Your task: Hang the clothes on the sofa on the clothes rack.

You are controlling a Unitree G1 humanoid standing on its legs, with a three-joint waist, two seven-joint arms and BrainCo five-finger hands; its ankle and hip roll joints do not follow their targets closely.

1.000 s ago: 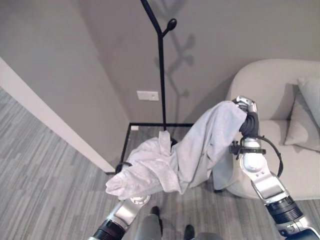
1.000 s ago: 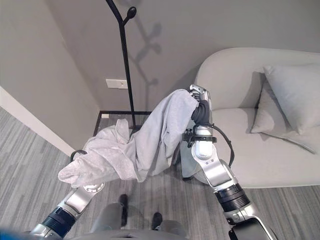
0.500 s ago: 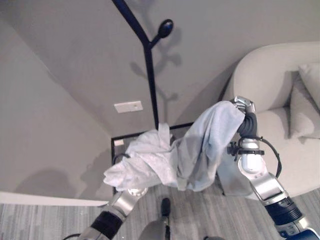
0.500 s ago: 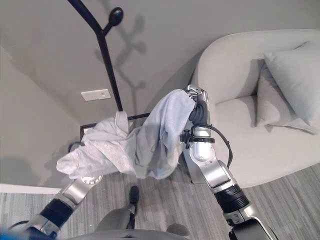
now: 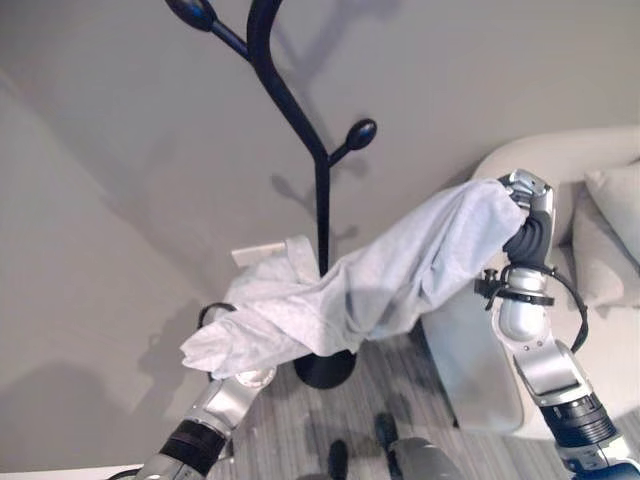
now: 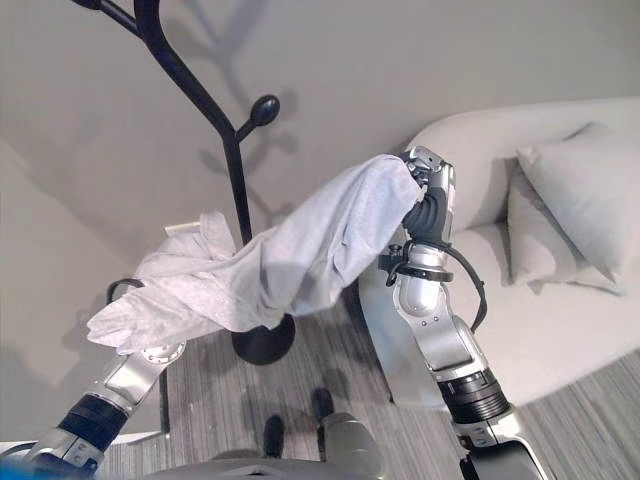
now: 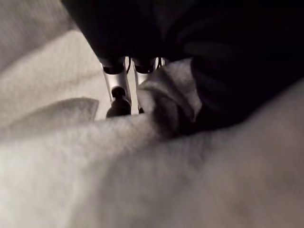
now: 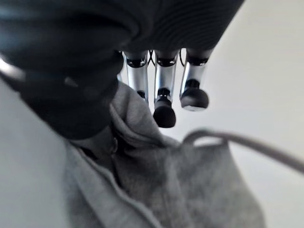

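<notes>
ITEM: light grey garment (image 5: 400,280). Off the sofa, carried in the air between both hands, spread as a sagging band in front of the clothes rack (image 5: 322,200). In the left eye view it runs from abt 8 o'clock up to abt 2 o'clock, crossing the rack's pole near mid-frame.

RIGHT HAND (image 5: 528,192): raised at abt 2 o'clock, cloth draped over it. Right wrist view shows fingers (image 8: 165,102) curled down over a fold of the fabric, a cord or hem looping past; judged gripping the garment.

LEFT HAND (image 7: 118,90): lower, abt 8 o'clock in the eye views, buried under the bunched end of the cloth. Left wrist view shows fingers going into the folds, tips hidden; grip can't be told.

RACK: black, pole w/ branching pegs ending in round knobs. One knob (image 5: 361,133) at abt 12–1 o'clock, above the cloth; another knob (image 5: 190,13) at abt 11 o'clock, higher. Round base (image 5: 325,368) on the floor below the garment.

SOFA (image 6: 560,330): pale, at 3–4 o'clock, w/ cushion (image 6: 570,190) on it.

STEP IN HAND (judgement): transport/approach; garment at the rack, not yet on a peg.

NEXT MOVE CALLS FOR (judgement): lift the cloth above a knob, prob. the nearer lower one, bring a collar or fold over it, then lower and release. Right end is closer to peg height; left end needs raising or will drag the garment off.
</notes>
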